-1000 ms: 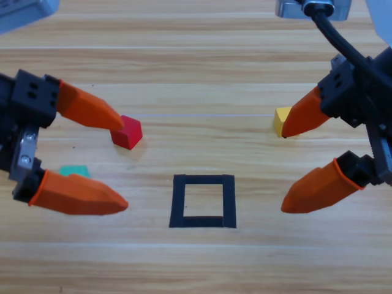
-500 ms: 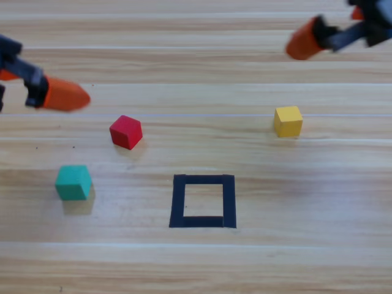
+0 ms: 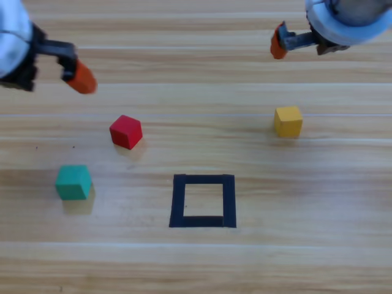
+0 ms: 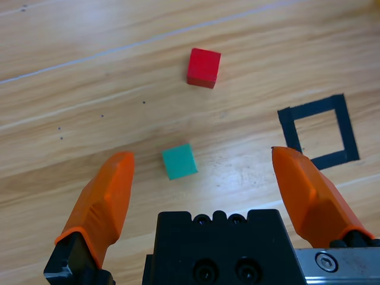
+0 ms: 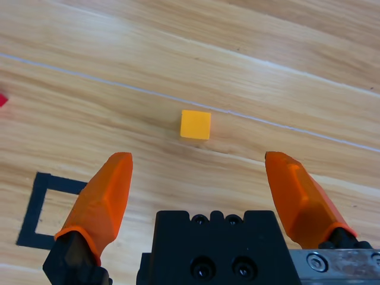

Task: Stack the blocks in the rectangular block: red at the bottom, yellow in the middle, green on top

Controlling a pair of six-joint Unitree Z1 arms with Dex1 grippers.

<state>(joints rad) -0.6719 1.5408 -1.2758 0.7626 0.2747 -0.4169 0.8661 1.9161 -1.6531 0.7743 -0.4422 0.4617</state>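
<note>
The red cube (image 3: 126,131) (image 4: 203,67) lies left of centre on the table, with the green cube (image 3: 73,182) (image 4: 179,161) nearer the front left. The yellow cube (image 3: 288,121) (image 5: 195,124) rests at the right. The black tape rectangle (image 3: 203,179) (image 4: 313,107) (image 5: 59,181) lies front centre with only wood inside it. My left gripper (image 3: 79,76) (image 4: 202,154) hangs high at the back left, open, holding nothing. My right gripper (image 3: 278,44) (image 5: 197,157) hangs high at the back right, open, above and behind the yellow cube.
All three cubes stand apart from each other and outside the tape outline. Bare wooden boards lie between the cubes and the outline, and along the front of the table.
Both arms have risen and drawn back toward the picture's top corners. Their jaws no longer cover the green and yellow cubes. No cube has moved.
</note>
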